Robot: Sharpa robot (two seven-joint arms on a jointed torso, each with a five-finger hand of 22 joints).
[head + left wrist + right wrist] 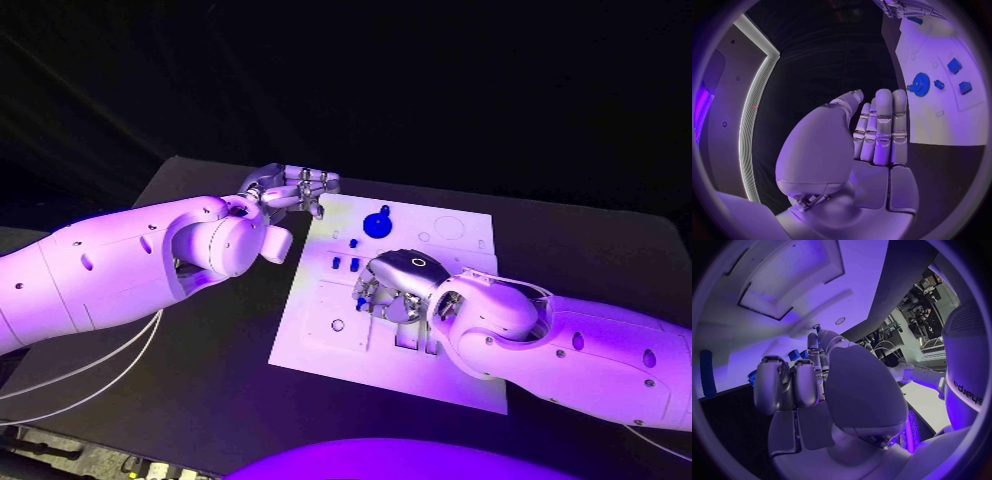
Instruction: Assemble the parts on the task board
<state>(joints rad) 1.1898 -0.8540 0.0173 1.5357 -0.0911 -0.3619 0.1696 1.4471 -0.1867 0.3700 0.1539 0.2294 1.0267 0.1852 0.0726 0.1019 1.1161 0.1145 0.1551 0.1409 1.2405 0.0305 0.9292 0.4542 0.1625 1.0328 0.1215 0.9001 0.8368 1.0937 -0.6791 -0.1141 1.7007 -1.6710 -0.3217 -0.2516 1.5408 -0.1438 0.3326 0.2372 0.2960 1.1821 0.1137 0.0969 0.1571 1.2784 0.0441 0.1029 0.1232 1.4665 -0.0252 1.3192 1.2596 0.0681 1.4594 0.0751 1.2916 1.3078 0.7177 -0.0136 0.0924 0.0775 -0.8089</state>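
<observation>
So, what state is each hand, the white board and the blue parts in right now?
Left hand: fingers straight and together, holding nothing, beside the board's far left corner.
Right hand: fingers down over the board's middle; it most likely holds a small blue part.
White task board: flat on the black table.
Round blue gear: lying on the board, untouched.
Small blue parts: one most likely in the right hand, the others on the board, apart from both hands.

My left arm comes in from the left and reaches toward the far side, its hand held flat with the fingers straight and close together, nothing in them. My right arm comes in from the near right, wrist bent, and its hand points down with its fingers curled under the palm. They most likely grip a small blue part.
</observation>
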